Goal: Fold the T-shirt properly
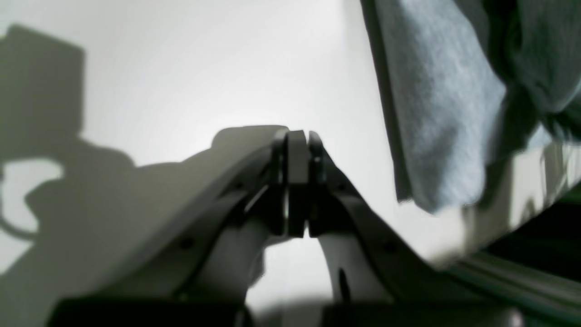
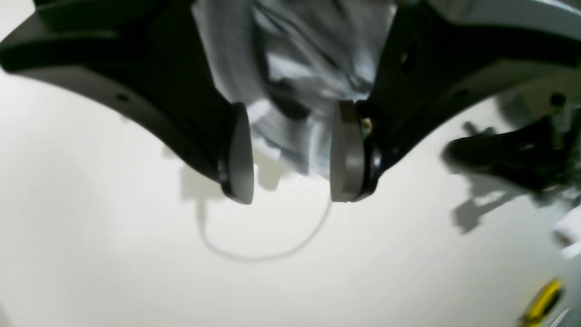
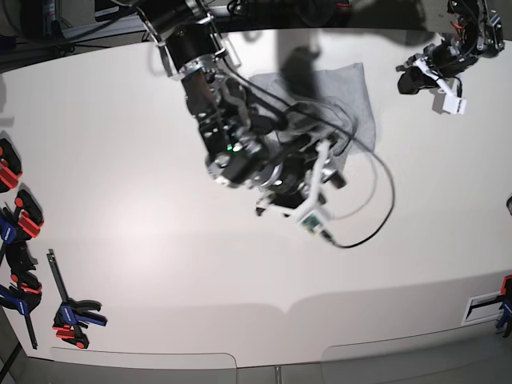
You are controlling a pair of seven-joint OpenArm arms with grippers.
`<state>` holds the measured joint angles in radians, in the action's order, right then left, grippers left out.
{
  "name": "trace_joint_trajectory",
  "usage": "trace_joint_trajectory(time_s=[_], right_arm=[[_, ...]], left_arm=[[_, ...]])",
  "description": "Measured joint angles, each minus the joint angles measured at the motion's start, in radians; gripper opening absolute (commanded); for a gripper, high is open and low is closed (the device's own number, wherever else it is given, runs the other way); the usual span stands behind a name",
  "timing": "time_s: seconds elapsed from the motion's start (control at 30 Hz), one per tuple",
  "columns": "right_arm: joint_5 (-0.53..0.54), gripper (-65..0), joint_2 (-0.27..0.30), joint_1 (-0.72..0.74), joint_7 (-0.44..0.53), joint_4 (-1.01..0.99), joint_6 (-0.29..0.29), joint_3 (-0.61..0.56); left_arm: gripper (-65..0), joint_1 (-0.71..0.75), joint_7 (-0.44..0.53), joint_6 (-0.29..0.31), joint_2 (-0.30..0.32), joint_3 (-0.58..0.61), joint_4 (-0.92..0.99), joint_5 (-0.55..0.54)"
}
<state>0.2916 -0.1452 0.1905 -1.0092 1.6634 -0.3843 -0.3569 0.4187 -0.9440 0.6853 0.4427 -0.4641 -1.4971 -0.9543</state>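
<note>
- The base view shows the T-shirt lying bunched on the white table, toward its far side, and the right arm reaches over the near edge of the cloth.
- Only the right wrist view shows the right gripper well: its jaws stand wide apart with grey cloth between and behind them, and I cannot tell if the pads touch it.
- The left wrist view shows the left gripper pressed together on nothing, with the T-shirt off to its side (that picture is blurred).
- In the base view the left gripper sits at the far corner of the table, close to the shirt.
- Red and blue clamps lie along one side edge of the table.
- A thin cable loops over the table beside the shirt.
</note>
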Motion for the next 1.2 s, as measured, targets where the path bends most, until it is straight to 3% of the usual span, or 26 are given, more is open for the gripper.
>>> trace_joint_trajectory(time_s=[0.13,0.27,0.33,0.4,0.47,0.53,0.67,0.7,0.73,1.03,1.13,1.2], right_arm=[[0.003,-38.7,-0.005,-0.002,-0.040,0.000,0.000,0.193],[0.003,-38.7,-0.005,-0.005,-0.048,0.001,0.000,0.378],[0.011,-38.7,-0.005,-0.011,-0.049,0.001,0.000,0.454],[0.030,-38.7,-0.006,-0.020,-0.051,0.001,0.001,0.518],[0.091,-38.7,-0.005,-0.032,-0.063,0.001,0.000,0.566],[0.133,-38.7,-0.006,-0.040,-0.078,0.001,-0.004,0.594],[0.187,-38.7,-0.008,-0.042,-0.077,0.001,-0.025,0.606],[0.204,-38.7,-0.008,-0.043,-0.077,0.001,-0.037,0.606],[0.206,-38.7,-0.008,-0.044,-0.077,0.001,-0.042,0.604],[0.203,-38.7,-0.009,-0.044,-0.077,0.001,-0.042,0.594],[0.203,-38.7,-0.010,-0.044,-0.077,0.001,-0.042,0.594],[0.203,-38.7,-0.010,-0.044,-0.074,0.001,-0.042,0.594]], left_arm=[[-65.0,0.000,-0.055,0.003,-0.002,-0.103,-0.163,-0.115],[-65.0,-0.004,-0.099,0.004,0.000,-0.146,-0.341,-0.142],[-65.0,0.000,-0.109,0.005,-0.032,-0.144,-0.419,-0.145],[-58.8,0.002,-0.110,0.006,-0.066,-0.143,-0.489,-0.185],[-57.1,-0.001,-0.103,0.007,-0.094,-0.138,-0.548,-0.191],[-55.6,-0.003,-0.092,0.007,-0.110,-0.103,-0.568,-0.143],[-37.8,0.000,0.004,0.006,-0.121,0.030,-0.556,0.113],[-36.0,0.000,0.032,-0.016,-0.121,0.064,-0.556,0.151],[-35.9,0.000,0.059,-0.053,-0.122,0.093,-0.556,0.170],[-36.0,0.000,0.074,-0.054,-0.121,0.182,-0.556,0.257],[-36.0,-0.002,0.134,-0.129,-0.121,0.182,-0.557,0.327],[-36.0,-0.001,0.165,-0.144,-0.121,0.182,-0.556,0.373]])
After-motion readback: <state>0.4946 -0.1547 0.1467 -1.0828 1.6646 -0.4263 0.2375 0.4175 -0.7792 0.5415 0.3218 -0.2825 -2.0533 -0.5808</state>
